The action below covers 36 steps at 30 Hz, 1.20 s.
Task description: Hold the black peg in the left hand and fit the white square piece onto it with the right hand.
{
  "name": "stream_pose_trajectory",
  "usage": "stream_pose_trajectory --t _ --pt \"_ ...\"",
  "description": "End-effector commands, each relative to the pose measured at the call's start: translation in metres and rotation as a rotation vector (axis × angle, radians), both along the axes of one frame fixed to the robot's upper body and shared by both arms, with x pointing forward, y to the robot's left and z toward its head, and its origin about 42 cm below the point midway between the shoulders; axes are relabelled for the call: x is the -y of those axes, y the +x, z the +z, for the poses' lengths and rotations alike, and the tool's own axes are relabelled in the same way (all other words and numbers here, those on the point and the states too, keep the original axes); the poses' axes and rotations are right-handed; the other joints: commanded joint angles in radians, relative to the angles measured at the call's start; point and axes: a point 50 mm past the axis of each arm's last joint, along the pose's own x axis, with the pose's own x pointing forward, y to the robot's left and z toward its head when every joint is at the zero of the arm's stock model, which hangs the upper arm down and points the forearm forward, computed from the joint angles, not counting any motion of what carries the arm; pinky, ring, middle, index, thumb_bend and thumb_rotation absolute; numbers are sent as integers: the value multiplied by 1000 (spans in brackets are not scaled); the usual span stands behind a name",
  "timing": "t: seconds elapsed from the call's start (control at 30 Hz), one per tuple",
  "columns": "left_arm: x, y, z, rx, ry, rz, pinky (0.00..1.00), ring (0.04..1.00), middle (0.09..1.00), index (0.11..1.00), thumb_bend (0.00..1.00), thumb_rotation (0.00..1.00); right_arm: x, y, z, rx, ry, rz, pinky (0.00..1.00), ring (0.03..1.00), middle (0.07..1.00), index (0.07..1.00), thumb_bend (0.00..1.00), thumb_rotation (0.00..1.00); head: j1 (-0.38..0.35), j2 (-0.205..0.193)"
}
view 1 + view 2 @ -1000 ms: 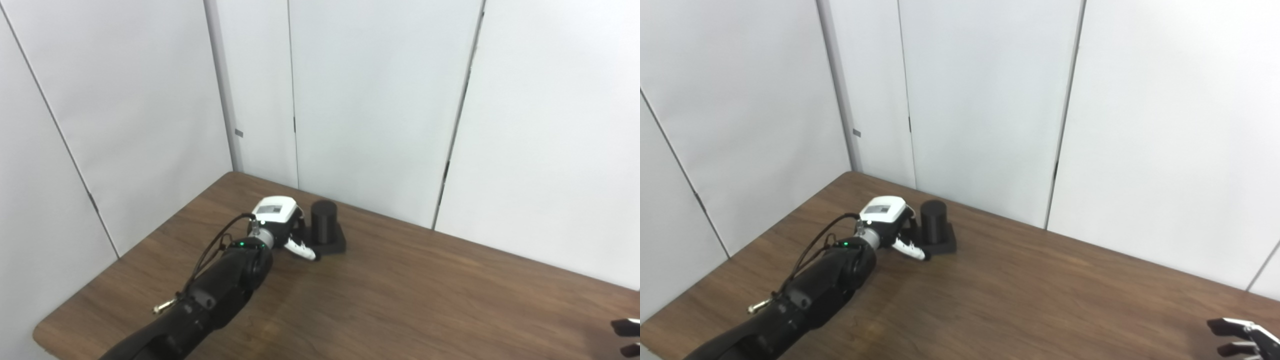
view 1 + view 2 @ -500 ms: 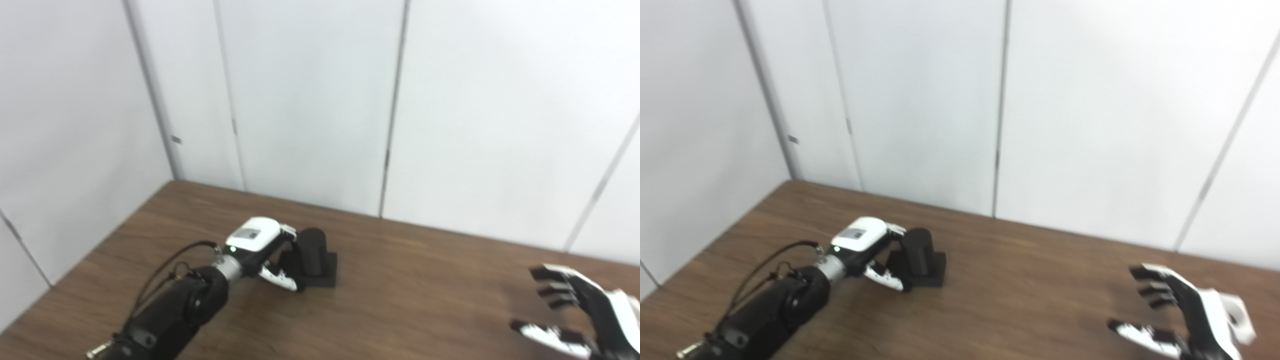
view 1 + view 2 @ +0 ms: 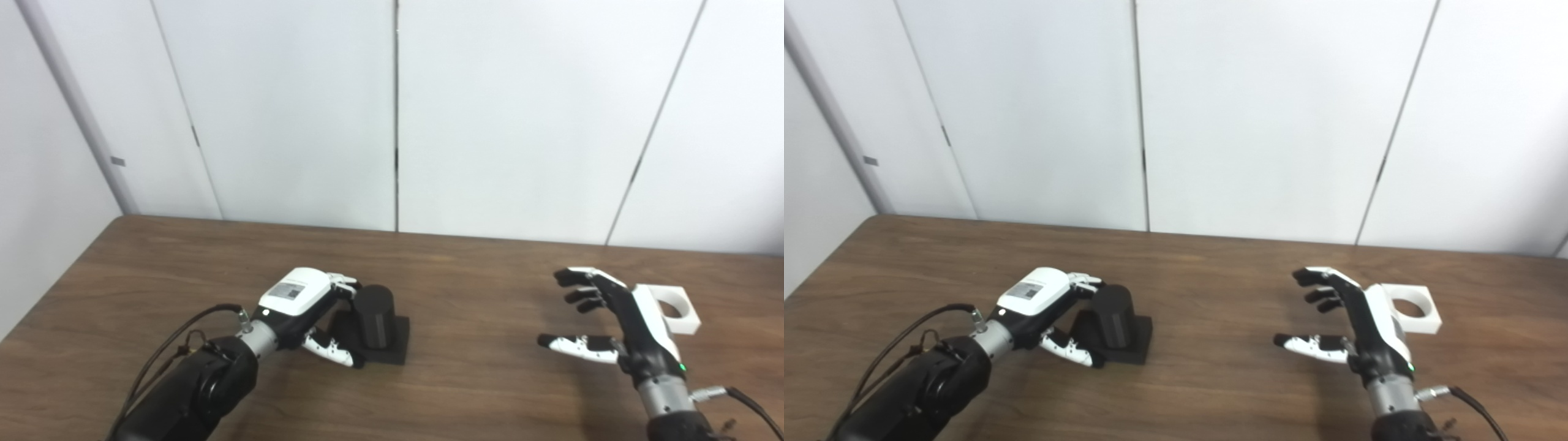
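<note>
The black peg [image 3: 373,313] stands upright on its square black base [image 3: 397,343] on the brown table [image 3: 478,288], left of centre. My left hand [image 3: 303,303] is beside its left side, fingers apart: the fingertips [image 3: 344,283] reach the peg's upper left and the thumb lies at the base's front left corner. It does not wrap the peg. My right hand [image 3: 618,324] is open and empty above the table at the right. The white square piece [image 3: 680,309], with a round hole, lies flat just behind and right of it, partly hidden.
White wall panels [image 3: 392,110] stand right behind the table's far edge. The table's left edge [image 3: 58,288] runs close to my left arm. Bare tabletop lies between the two hands.
The camera has swung right, bringing the right hand and the white piece into view. The right hand has opened further, with fingers spread. The left hand has moved across the table with the peg, still at its left side.
</note>
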Motion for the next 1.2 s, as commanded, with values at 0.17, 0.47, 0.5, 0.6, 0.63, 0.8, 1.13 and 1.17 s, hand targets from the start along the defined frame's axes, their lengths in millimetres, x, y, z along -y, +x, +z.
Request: stream_pose_trajectory --t 0.17,0.47,0.5,0.6,0.63,0.8,1.13,1.17 --pt "44 -13 -23 -67 53 -156 820 867 845 491 522 77 -8 8 22 81 1 -6 565 624 695 694 626 82 -29 9" --pt "76 -12 -40 -104 103 -222 832 869 858 491 521 78 -10 8 23 97 2 -9 564 619 684 685 635 89 -53 11" --pt "78 -12 -41 -106 116 -225 833 872 859 491 521 78 -10 9 23 98 1 -8 564 619 684 685 636 87 -53 11" --pt "80 -10 -45 -127 164 -223 852 882 855 491 521 78 -10 10 24 100 -2 1 565 623 688 690 634 92 -65 7" --pt "79 -9 -46 -131 173 -222 858 884 855 491 521 78 -10 10 25 104 -3 4 561 624 689 690 634 91 -71 7" --pt "74 -6 -49 -147 203 -214 864 883 853 491 522 77 -4 11 35 113 -57 21 543 637 705 695 661 73 -136 0" --pt "54 -7 -56 -141 186 -222 851 867 845 491 523 73 62 18 109 42 -555 79 624 768 813 730 799 104 -393 -77" --pt "52 -7 -56 -143 183 -221 850 868 846 491 524 72 67 22 114 39 -595 76 625 767 811 726 810 103 -413 -87"
